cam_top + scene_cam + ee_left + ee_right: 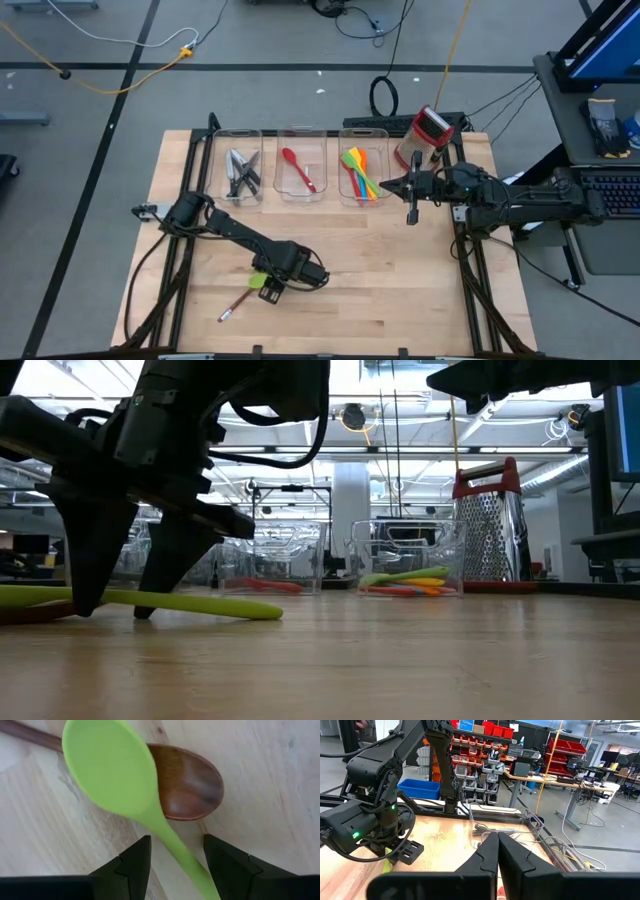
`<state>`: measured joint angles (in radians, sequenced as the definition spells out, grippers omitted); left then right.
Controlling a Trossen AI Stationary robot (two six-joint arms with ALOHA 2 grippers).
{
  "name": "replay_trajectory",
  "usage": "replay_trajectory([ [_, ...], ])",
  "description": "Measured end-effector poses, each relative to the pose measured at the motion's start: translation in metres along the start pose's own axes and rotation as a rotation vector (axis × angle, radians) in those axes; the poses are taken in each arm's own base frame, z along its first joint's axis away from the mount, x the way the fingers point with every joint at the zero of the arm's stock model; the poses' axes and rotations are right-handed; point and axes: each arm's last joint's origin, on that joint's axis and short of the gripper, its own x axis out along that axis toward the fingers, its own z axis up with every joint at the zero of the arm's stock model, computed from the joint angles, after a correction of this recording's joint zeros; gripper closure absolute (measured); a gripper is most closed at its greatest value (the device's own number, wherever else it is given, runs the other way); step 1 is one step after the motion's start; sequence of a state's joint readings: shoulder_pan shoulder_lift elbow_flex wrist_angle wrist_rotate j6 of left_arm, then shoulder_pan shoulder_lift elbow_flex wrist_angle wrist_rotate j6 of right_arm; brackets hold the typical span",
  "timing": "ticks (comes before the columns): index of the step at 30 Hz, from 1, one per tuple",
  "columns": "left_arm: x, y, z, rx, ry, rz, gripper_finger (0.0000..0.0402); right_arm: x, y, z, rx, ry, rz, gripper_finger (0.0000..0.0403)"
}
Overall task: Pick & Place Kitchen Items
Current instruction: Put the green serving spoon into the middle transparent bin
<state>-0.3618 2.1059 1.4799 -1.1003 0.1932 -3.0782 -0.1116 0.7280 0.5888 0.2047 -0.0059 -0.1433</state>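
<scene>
Near the table's (420,300) front edge, the left gripper (172,852) straddles the green spoon's (112,767) handle, jaws open; it should close squarely, probably clearing the wooden spoon (187,782) beneath; the right gripper (497,852) waits closed by the bins (300,165).

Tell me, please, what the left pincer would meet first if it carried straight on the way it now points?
Most likely the green spoon: its handle runs between the open fingers of the left pincer. Right behind lie the brown wooden spoon and the table; the depth is hard to judge.

Evenly bright, lit by ceiling strips glaring in the low view. Soft shadows on worktop (380,260). Green spoon (112,775) blurred close-up; near arm a dark silhouette.
</scene>
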Motion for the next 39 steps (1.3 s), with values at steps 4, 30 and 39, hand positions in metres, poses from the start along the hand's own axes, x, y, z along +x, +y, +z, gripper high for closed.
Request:
replay_trajectory([
  [4, 0.0001, -0.0001, 0.0003, 0.049, -0.004, -0.003, 0.0213, 0.0000, 0.0000, 0.0000, 0.000, 0.000, 0.000, 0.0403],
  [30, 0.0019, 0.0063, 0.0038, 0.169, -0.049, -0.011, 0.0213, -0.0001, 0.0000, 0.0001, 0.001, -0.001, 0.000, 0.0403],
  [39, 0.0024, 0.0066, 0.0069, 0.193, -0.082, 0.002, 0.0261, -0.0001, 0.0000, 0.0002, 0.000, -0.001, 0.000, 0.0403],
])
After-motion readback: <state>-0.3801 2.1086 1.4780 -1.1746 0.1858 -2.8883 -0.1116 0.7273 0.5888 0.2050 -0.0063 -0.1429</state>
